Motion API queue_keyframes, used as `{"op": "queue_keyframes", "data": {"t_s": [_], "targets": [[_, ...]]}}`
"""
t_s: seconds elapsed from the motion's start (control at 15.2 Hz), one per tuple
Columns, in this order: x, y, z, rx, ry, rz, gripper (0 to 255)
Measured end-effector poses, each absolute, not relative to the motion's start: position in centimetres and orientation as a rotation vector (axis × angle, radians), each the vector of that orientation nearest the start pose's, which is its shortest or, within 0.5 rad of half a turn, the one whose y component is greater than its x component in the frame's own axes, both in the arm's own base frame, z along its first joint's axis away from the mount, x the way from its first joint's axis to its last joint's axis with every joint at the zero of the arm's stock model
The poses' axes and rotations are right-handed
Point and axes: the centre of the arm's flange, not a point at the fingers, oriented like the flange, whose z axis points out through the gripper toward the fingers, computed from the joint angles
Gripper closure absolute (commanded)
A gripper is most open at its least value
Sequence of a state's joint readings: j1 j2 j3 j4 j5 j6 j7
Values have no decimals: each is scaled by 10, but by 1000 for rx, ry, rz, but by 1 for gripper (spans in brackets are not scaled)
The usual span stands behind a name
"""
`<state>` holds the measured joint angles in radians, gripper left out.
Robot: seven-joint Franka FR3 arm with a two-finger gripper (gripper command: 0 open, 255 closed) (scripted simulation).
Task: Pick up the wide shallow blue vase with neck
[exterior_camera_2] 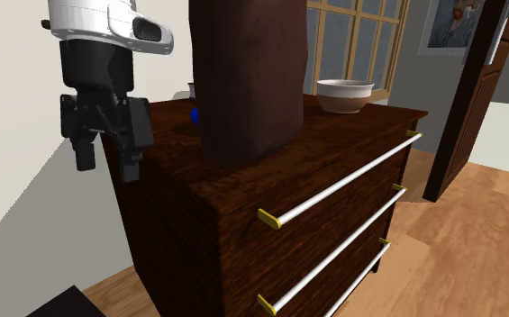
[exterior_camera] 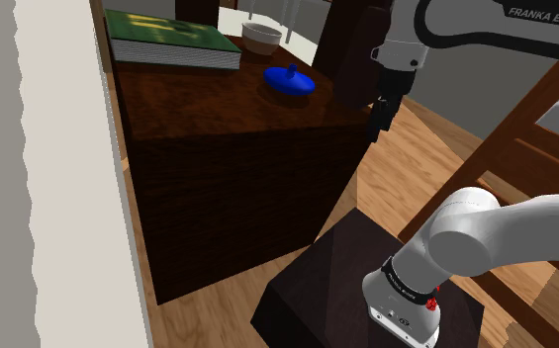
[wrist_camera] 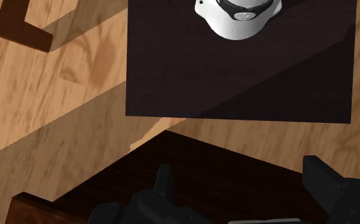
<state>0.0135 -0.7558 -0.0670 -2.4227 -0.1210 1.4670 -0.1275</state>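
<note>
The wide shallow blue vase [exterior_camera: 289,80] with a short neck stands on the dark wooden dresser [exterior_camera: 218,148], near its far right part in the shoulder view. In the second exterior view a sliver of the vase [exterior_camera_2: 194,114] peeks out behind a tall brown block [exterior_camera_2: 248,72]. My black gripper [exterior_camera: 379,117] hangs beyond the dresser's edge, to the right of the vase and a little lower, pointing down. Its fingers stand apart with nothing between them, so the gripper [exterior_camera_2: 105,155] is open. In the wrist view the gripper [wrist_camera: 242,184] looks down past the dresser's edge at the floor.
A green book [exterior_camera: 168,38] and a pale bowl [exterior_camera: 262,38] lie farther back on the dresser. The tall brown block [exterior_camera: 358,54] rises beside the gripper. My dark stand [wrist_camera: 236,70] sits on the wooden floor [wrist_camera: 57,108]. A wooden frame [exterior_camera: 524,119] stands at the shoulder view's right.
</note>
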Motion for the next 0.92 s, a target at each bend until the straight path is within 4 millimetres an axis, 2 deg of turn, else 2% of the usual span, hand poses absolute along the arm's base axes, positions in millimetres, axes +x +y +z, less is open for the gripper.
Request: {"op": "queue_keyframes", "data": {"t_s": [0.07, 0.2, 0.92], "targets": [[298, -34, 542, -3180, -153, 329, 0], [313, -34, 545, -3175, -168, 312, 0], [434, -30, 593, -3120, -279, 171, 0]]}}
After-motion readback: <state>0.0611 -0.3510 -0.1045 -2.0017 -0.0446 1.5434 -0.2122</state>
